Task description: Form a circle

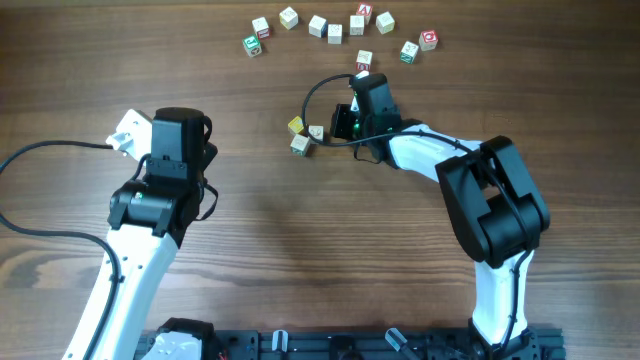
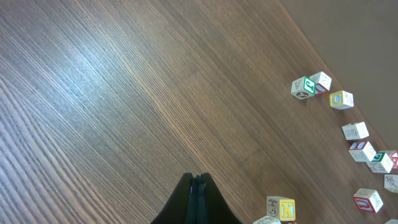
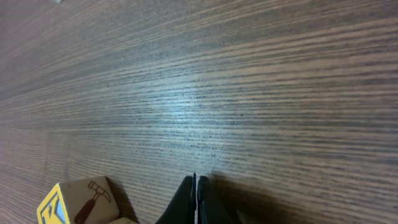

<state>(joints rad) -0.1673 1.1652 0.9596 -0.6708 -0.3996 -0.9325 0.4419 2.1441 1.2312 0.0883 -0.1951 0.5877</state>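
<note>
Overhead, we see left gripper (image 2: 198, 186) shut over bare table (image 2: 93, 93), right gripper (image 3: 195, 186) shut beside the unfinished circle (image 1: 300, 144); loose cubes (image 1: 335, 33) line the far edge.

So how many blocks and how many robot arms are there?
Wooden blocks: 14
Robot arms: 2
Total: 16
</note>
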